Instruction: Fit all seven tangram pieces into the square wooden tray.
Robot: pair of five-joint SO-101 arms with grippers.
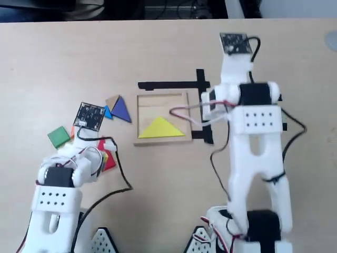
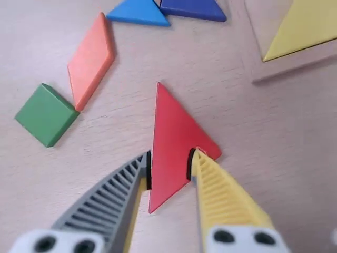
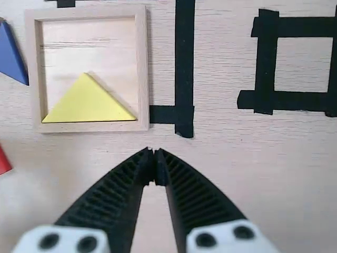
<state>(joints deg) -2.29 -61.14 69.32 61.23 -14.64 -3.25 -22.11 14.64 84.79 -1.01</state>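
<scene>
The square wooden tray (image 1: 141, 101) (image 3: 141, 63) (image 2: 274, 71) holds a large yellow triangle (image 1: 159, 128) (image 3: 87, 103) along its near side. My left gripper (image 2: 169, 166) (image 1: 107, 154) is partly open over a red triangle (image 2: 174, 137) (image 1: 109, 162), the right finger above its face, left of the tray. Near it lie a green square (image 2: 46, 114) (image 1: 58, 136), an orange parallelogram (image 2: 90, 58), a light blue triangle (image 2: 138, 13) (image 1: 108, 112), a dark blue triangle (image 2: 195, 8) (image 1: 121, 109) and a wood-coloured triangle (image 1: 112, 100). My right gripper (image 3: 154, 158) is shut and holds nothing, above the table near the tray's front right corner.
Black tape lines (image 1: 174, 84) (image 3: 184, 63) frame the tray's far and right sides. A taped square outline (image 3: 295, 63) lies further right. The right arm's body (image 1: 255, 137) and loose cables (image 1: 121, 182) hang over the table's near half.
</scene>
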